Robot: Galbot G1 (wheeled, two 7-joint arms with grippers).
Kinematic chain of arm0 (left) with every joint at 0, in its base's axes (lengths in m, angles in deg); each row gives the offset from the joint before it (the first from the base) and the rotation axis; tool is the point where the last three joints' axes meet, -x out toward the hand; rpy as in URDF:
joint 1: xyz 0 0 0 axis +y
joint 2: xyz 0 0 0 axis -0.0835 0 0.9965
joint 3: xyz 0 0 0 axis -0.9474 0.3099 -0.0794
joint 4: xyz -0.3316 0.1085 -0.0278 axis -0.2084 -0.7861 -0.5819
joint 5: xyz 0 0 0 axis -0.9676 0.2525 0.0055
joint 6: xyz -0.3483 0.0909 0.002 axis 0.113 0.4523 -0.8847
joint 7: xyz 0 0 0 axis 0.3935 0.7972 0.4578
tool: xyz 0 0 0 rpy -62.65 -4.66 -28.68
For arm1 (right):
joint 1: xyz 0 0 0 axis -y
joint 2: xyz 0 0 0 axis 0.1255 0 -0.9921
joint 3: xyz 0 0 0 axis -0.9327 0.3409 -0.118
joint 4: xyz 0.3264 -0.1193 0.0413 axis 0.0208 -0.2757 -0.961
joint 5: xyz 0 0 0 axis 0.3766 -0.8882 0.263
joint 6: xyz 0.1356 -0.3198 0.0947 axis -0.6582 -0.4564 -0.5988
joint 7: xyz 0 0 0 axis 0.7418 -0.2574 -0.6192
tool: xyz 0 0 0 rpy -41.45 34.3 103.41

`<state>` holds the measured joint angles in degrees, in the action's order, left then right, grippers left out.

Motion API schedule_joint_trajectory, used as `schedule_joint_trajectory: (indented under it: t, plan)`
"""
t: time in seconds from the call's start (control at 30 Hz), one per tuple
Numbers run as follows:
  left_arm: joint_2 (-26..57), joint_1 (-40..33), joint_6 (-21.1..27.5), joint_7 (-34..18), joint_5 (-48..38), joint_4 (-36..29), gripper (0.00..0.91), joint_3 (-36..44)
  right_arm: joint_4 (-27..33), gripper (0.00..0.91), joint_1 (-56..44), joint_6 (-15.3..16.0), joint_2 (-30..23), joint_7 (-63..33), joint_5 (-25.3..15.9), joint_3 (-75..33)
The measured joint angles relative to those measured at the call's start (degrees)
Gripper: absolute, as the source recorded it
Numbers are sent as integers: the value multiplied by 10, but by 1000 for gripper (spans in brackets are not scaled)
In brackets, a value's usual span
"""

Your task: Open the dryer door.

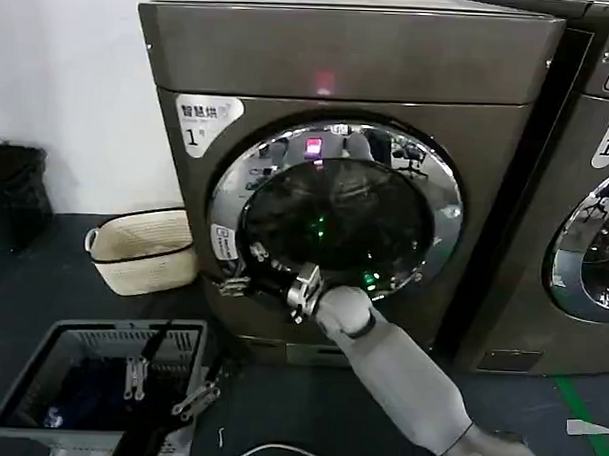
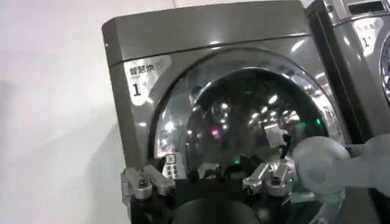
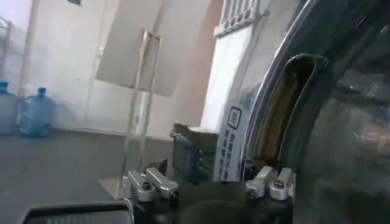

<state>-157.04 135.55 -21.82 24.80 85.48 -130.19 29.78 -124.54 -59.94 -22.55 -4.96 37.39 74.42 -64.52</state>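
Head view: right gripper (image 1: 241, 278) reaching to the lower-left chrome rim of the dryer door (image 1: 335, 214), door seated flat against the dryer (image 1: 350, 60). Left gripper (image 1: 164, 388) parked low, over a grey laundry basket (image 1: 40, 354), fingers spread, holding nothing. Woven basket (image 1: 139, 244) on the floor, well apart from both grippers.

Right wrist view, not shown from the head: recessed handle slot (image 3: 286, 109) in the rim just beyond the right gripper (image 3: 210, 182); fingers (image 3: 271, 181) spread wide, one touching the rim edge, nothing pinched.

Left wrist view: whole door front, white "1" label (image 2: 145, 76).
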Motion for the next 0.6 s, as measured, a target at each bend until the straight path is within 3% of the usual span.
schedule_joint_trajectory:
  t: [0.33,0.6]
  plan:
    - [19,-4,13,2,-31,-4,907,-32,-46,907,-3,4,46,62,49,10]
    - [57,-13,60,3,-116,-16,907,-99,-82,907,-3,-7,82,107,55,22]
